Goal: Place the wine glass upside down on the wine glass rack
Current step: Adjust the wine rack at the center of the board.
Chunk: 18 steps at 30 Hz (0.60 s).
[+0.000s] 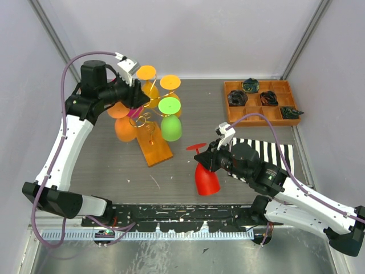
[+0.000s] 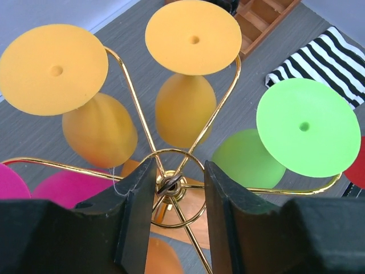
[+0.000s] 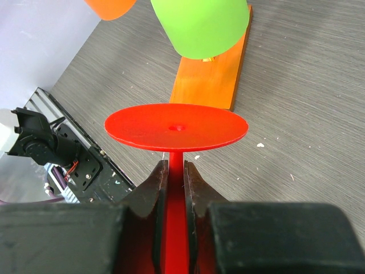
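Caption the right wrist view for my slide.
The right claw grips the red wine glass by its stem, foot up, facing the wine glass rack and a green glass.

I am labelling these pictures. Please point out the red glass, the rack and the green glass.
Red glass [image 3: 177, 127]: right wrist view, on its foot disc.
Rack [image 1: 155, 149]: top view, on its wooden base.
Green glass [image 2: 305, 127]: left wrist view, on its foot disc.

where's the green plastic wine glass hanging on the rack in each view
Top external: the green plastic wine glass hangs upside down on the gold wire wine glass rack, near the picture's centre.
Left wrist: right half, its round foot towards the camera.
Right wrist: top edge, only its bowl showing.
Shared landmark: the red plastic wine glass, in all three views.
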Available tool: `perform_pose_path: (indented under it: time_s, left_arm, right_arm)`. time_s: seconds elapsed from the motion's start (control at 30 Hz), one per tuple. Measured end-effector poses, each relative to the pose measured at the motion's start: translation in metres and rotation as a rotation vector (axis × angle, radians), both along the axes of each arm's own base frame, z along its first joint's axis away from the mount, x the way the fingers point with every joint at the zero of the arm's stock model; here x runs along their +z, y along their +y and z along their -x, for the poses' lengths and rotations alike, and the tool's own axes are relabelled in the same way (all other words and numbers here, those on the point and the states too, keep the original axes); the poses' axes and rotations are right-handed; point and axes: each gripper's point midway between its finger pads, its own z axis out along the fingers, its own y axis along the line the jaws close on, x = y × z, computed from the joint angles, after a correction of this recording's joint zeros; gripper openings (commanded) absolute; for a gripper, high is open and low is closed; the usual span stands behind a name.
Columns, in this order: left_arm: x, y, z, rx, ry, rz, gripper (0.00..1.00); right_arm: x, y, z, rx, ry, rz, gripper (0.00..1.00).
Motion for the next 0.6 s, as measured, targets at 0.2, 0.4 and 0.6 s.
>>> perform_pose_path:
  time_s: [0.2, 0.4, 0.6]
  left_arm:
    - [-0.0017, 0.0003, 0.0033, -0.011, -0.002, 0.003, 0.35]
    - [-0.0017, 0.0029, 0.0003, -0.003, -0.012, 0.001, 0.22]
    - [-0.0017, 0.0016, 0.0019, -0.012, -0.009, 0.006, 0.08]
  right_arm:
    - [0.0, 0.0, 0.0001, 0.0, 0.0, 0.0, 0.01]
    - [0.0, 0.0, 0.0001, 0.0, 0.0, 0.0, 0.01]
    - [0.0002, 0.0, 0.0, 0.0, 0.0, -0.001, 0.01]
